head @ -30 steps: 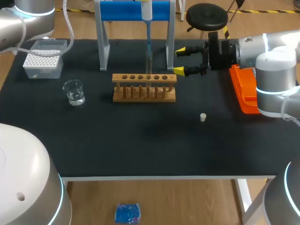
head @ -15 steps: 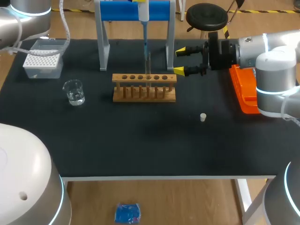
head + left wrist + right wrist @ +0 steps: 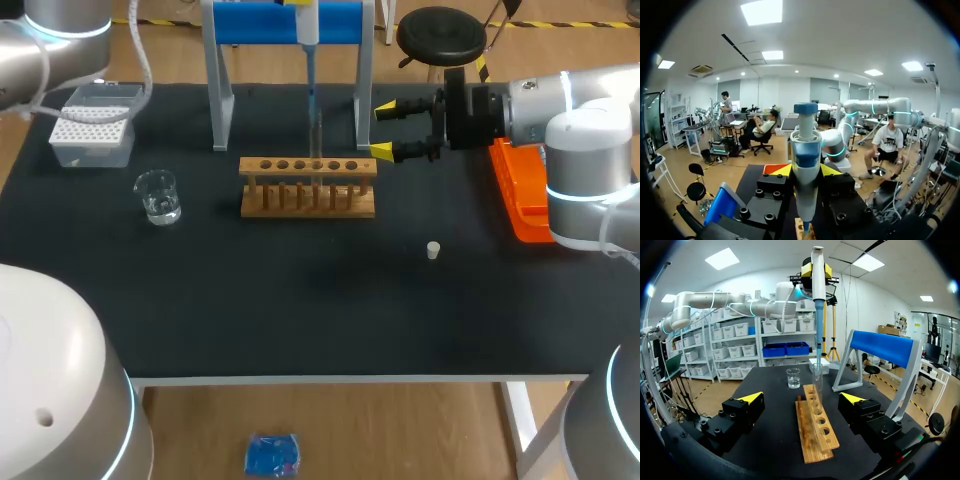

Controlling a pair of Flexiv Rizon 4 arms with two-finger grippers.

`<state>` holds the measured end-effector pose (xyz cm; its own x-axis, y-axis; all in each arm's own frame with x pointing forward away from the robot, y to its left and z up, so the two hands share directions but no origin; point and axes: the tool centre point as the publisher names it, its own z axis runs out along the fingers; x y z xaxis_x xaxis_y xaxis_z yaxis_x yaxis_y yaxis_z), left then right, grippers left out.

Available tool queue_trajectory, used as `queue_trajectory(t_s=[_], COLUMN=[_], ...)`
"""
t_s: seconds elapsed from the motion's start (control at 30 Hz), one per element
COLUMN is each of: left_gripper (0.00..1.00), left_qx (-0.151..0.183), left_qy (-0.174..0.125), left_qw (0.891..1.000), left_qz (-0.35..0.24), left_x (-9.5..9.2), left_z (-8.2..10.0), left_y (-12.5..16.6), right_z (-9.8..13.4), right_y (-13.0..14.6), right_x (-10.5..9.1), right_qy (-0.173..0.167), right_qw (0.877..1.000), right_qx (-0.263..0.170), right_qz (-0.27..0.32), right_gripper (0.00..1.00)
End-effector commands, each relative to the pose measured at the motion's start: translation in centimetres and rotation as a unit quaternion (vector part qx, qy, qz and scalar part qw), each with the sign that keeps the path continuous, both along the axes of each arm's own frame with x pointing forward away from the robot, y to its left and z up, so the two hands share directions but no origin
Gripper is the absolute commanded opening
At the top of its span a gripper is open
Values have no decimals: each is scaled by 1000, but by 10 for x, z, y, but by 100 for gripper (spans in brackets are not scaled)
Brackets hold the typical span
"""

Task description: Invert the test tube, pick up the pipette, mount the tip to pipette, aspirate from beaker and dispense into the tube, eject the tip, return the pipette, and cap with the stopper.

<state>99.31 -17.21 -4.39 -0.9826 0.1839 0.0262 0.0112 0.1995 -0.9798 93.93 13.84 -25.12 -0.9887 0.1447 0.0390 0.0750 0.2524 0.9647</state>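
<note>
Working outward from the wooden test tube rack (image 3: 308, 206) in the middle of the black bench (image 3: 300, 300). Far off to its left and further back is the white tip box (image 3: 90, 152). The small clear glass beaker (image 3: 158, 196) with a bit of liquid in it is nearer, left of the rack and well apart from it. The bit that matters is right over the rack. My left end effector (image 3: 806, 171) is clamped on the white-and-blue pipette (image 3: 805, 150), one finger on each side. It holds it bolt upright, with the blue tip (image 3: 817, 347) pointing straight down. The clear glass test tube (image 3: 816, 379) stands upright in a hole a bit right of the rack's middle, directly under that end effector. So the two long axes line up, and the tip end is at about the tube's mouth. I can't tell if it's actually inside. Looks to me like the dispense step, so any move should be purely vertical. Just right of the rack and a little behind it, my right end effector (image 3: 383, 129) hangs with its fingers spread wide and nothing in them. The small white stopper (image 3: 433, 250) lies on the bench, right of the rack and nearer the front. It's closer to the right arm, which I'd guess does the capping.
</note>
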Motion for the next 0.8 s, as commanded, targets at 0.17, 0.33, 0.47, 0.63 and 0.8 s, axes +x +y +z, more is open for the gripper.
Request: queue_trajectory(t_s=[0.17, 0.33, 0.47, 0.63, 0.8], left_gripper=[0, 0, 0, 0, 0], left_qx=[-6, -8, -9, -6, -2], left_qy=[-3, -2, -2, -2, -3], left_qw=[1000, 1000, 1000, 1000, 1000], left_qz=[3, 4, 5, 7, 8], left_x=[-1, -2, -3, -3, -4], left_z=[-4, -6, -7, -8, -9], left_y=[-4, -7, -7, -7, -8], right_z=[0, 0, 0, 0, 0], right_y=[0, 0, 0, 0, 0], right_x=[0, 0, 0, 0, 0], right_qy=[0, 0, 0, 0, 0], right_qw=[1000, 1000, 1000, 1000, 1000], right_qx=[-1, -1, -1, -1, -1], right_qz=[0, 0, 0, 0, 0], right_gripper=[100, 100, 100, 100, 100])
